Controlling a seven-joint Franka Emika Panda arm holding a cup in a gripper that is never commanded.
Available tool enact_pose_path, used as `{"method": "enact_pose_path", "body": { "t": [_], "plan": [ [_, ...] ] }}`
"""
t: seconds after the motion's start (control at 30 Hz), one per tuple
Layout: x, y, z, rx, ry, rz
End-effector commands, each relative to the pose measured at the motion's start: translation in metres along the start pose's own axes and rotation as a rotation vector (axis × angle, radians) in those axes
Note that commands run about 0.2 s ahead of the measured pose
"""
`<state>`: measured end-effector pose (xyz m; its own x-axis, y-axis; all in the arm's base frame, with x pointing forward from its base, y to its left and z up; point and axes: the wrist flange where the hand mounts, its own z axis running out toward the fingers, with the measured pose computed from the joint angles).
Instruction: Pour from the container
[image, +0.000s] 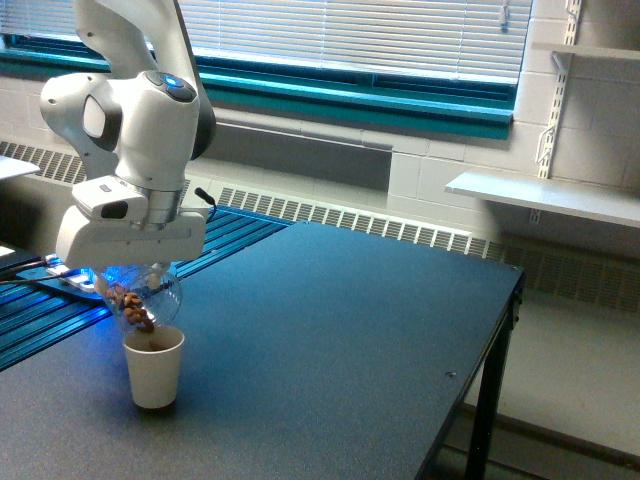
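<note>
The container (142, 300), a small round clear plastic cup with brown nut-like bits inside, hangs tipped over right above the mouth of a white paper cup (154, 367). My gripper (135, 272) sits under the white arm head and is shut on the container; its fingers are mostly hidden by the head. The brown bits are bunched at the container's lower edge, just over the paper cup's rim. The paper cup stands upright on the dark table (330, 330) near the exterior view's left.
A blue-lit slatted rack (40, 305) runs along the exterior view's left behind the arm. A white wall shelf (545, 195) sticks out at the right. The table's right edge (500, 330) drops to the floor.
</note>
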<state>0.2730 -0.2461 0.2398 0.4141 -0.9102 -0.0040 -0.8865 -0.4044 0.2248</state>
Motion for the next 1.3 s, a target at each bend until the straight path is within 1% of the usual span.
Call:
{"method": "enact_pose_path", "body": {
  "t": [0.03, 0.37, 0.57, 0.8, 1.3],
  "plan": [
    [0.0018, 0.002, -0.002, -0.003, 0.0, 0.001],
    [0.0067, 0.0002, -0.0063, 0.005, 0.002, 0.007],
    [0.0085, 0.0026, -0.0048, -0.005, -0.001, 0.01],
    [0.0091, -0.0008, -0.0065, -0.002, 0.001, 0.001],
    [0.0093, -0.0051, -0.0076, -0.018, 0.001, -0.02]
  ]
}}
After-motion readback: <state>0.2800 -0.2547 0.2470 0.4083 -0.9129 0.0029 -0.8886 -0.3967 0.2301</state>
